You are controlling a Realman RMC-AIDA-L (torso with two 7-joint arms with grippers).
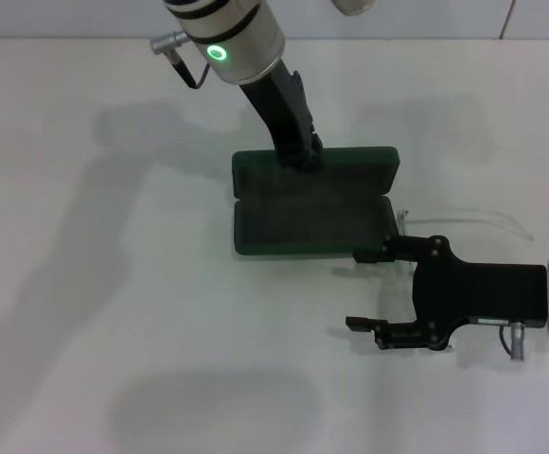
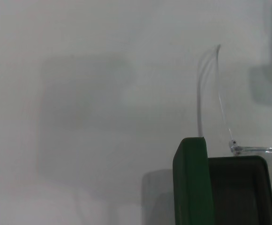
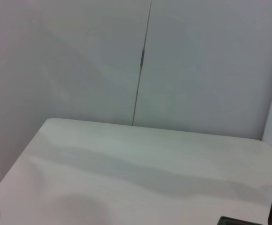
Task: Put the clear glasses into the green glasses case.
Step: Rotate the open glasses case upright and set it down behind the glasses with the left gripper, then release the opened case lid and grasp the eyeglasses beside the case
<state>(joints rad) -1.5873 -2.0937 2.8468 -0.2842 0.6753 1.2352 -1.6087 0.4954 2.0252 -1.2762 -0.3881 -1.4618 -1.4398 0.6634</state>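
Presently the green glasses case (image 1: 314, 200) lies open, nothing inside; the clear glasses (image 1: 464, 218) lie beside its right end, arms toward the table's (image 1: 85, 312) right edge. The left gripper (image 1: 300, 151) presses the lid, its jaws nearly closed; the right gripper (image 1: 362, 289) is spread, holding nothing.

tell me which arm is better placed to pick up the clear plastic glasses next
Right. The right gripper, open, sits beside the clear plastic glasses, which lie on the white table just off the open dark green glasses case. The left gripper is on the case's far half, away from them.
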